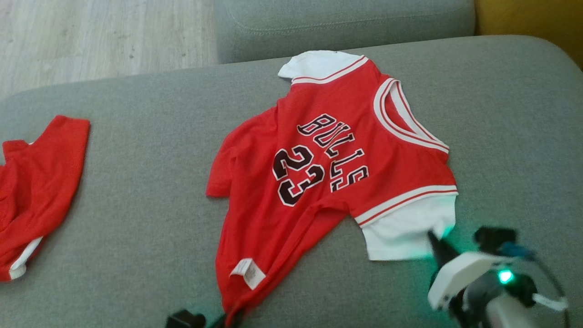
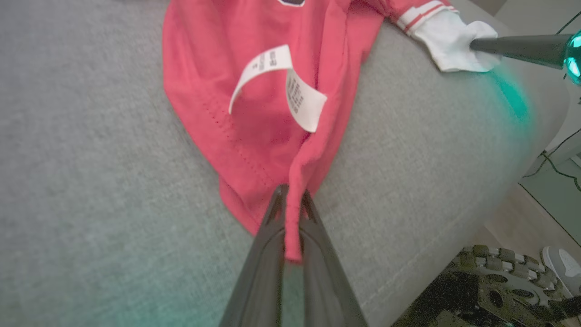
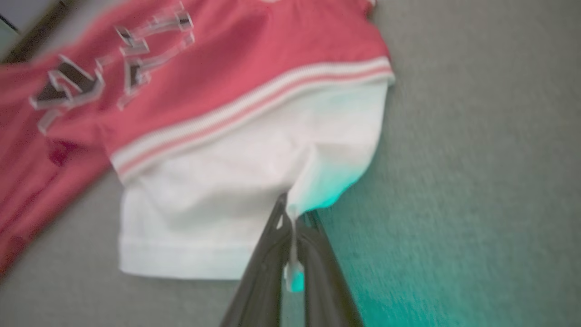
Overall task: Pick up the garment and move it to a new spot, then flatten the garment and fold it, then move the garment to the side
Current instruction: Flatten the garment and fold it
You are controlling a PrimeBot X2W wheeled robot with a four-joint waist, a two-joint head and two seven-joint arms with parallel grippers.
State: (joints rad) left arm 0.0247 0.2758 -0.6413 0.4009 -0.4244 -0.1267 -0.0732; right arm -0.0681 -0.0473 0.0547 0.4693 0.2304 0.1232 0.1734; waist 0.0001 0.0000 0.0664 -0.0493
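Nearest, the left tool (image 2: 290, 200) is pressed together on the jersey's red hem (image 2: 292, 227), with a strip of cloth pinched between its fingers near the sofa's front edge. The right tool (image 3: 290, 213) pinches the edge of the white sleeve (image 3: 227, 204). The jersey (image 1: 319, 173) lies spread on the grey sofa (image 1: 136, 191), lettering up, with a white label (image 2: 299, 97) showing near the hem. A second red garment (image 1: 36, 191) lies well apart to the left. Beyond are another cushion (image 1: 341, 23) and a wooden floor (image 1: 91, 36).
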